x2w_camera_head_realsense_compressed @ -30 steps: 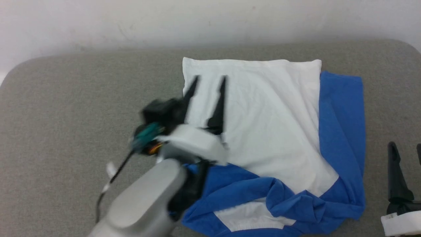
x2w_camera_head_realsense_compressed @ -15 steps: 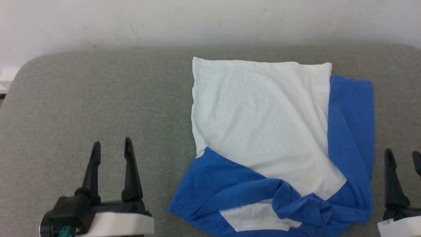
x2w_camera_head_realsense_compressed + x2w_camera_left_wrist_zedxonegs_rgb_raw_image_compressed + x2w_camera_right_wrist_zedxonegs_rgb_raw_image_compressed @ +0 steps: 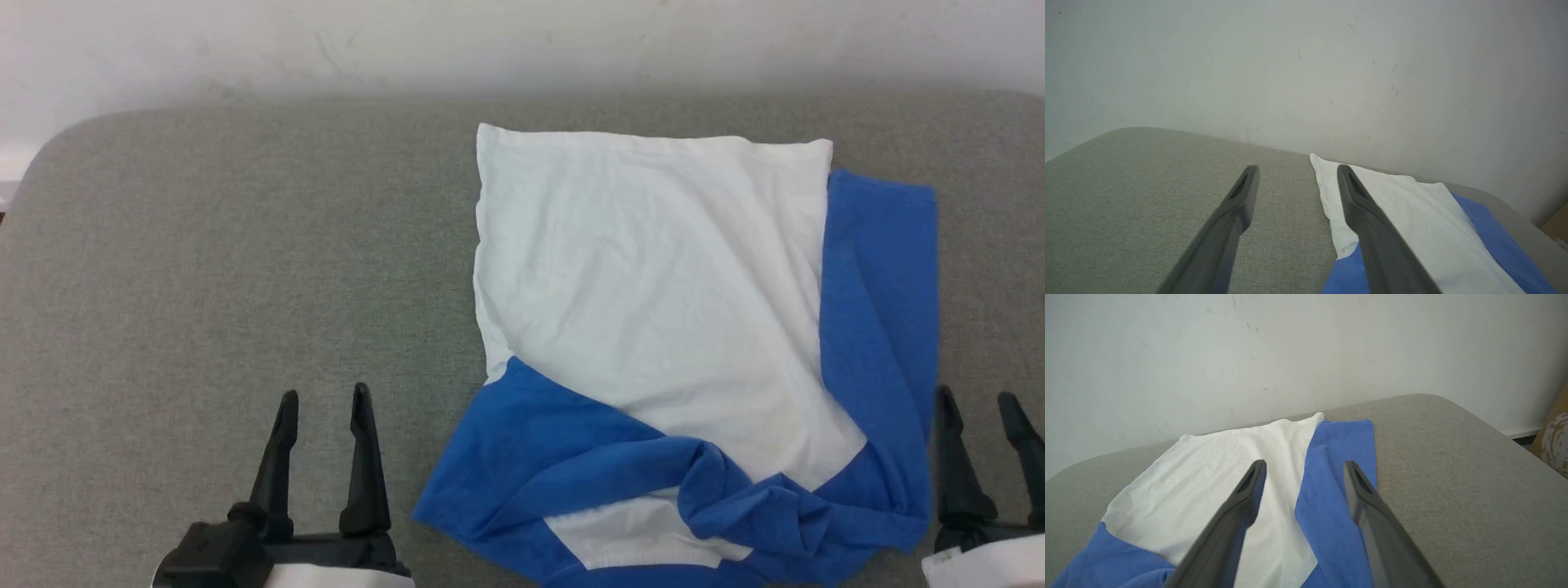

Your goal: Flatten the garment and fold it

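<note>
The garment lies on the grey padded table, a large white panel folded over blue cloth, with a blue strip along its right side and bunched blue folds at the near edge. The left wrist view catches its white corner; the right wrist view looks along the garment. My left gripper stands open at the lower left, apart from the cloth, nothing between its fingers. My right gripper is open at the lower right, just off the blue edge, with its fingers bare.
The grey table has rounded far corners and stops at a pale wall behind. Open surface stretches left of the garment. A brown patterned object sits beyond the table's right end.
My left arm has pulled back off the white panel to the lower left near edge. The head camera shifted a little. The garment lies as before.
</note>
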### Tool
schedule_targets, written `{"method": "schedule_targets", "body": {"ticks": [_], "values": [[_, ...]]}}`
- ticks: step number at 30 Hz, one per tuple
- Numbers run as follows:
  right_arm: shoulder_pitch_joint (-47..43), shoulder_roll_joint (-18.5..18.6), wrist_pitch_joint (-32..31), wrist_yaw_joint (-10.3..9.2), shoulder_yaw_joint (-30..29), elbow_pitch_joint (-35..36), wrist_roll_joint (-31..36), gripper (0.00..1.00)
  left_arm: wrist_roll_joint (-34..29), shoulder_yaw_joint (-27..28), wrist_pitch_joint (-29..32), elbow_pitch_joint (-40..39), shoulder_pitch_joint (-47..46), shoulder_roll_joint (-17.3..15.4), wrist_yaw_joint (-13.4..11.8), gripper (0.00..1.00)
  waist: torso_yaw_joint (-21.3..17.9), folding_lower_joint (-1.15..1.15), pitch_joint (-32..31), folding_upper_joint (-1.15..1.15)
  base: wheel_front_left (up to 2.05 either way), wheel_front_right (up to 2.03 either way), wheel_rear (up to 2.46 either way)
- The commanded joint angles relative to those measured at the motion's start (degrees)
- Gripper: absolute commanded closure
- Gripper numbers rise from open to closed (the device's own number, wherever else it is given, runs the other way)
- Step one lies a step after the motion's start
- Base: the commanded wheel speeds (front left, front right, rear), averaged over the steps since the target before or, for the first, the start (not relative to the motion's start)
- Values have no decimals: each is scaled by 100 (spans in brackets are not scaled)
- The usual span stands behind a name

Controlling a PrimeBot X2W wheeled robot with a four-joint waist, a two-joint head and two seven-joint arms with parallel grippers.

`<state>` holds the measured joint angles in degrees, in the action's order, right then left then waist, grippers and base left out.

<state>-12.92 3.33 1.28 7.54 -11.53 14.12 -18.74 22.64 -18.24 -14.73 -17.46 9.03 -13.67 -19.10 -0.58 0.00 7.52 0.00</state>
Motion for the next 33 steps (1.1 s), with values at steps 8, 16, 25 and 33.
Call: {"method": "schedule_targets", "body": {"ticks": [8,16,25,33], "values": [[1250,1162,-573,-5,140,219,-775,0,-486,344,-27,-26,-224,386,362,0,-159,0,613,0,0,0,0],[3343,2655,-1720,-5,182,-701,-1985,0,-840,480,-27,-241,-533,668,481,0,-223,0,1448,0,0,0,0],[4883,3165,-2892,-5,305,-2722,-2339,0,-1324,261,-27,-296,-1020,876,467,0,-75,0,2321,0,0,0,0],[5475,3348,-2768,-5,392,-3708,-1973,0,-1568,-48,-27,-265,-1328,992,379,0,224,0,2818,0,0,0,0]]}}
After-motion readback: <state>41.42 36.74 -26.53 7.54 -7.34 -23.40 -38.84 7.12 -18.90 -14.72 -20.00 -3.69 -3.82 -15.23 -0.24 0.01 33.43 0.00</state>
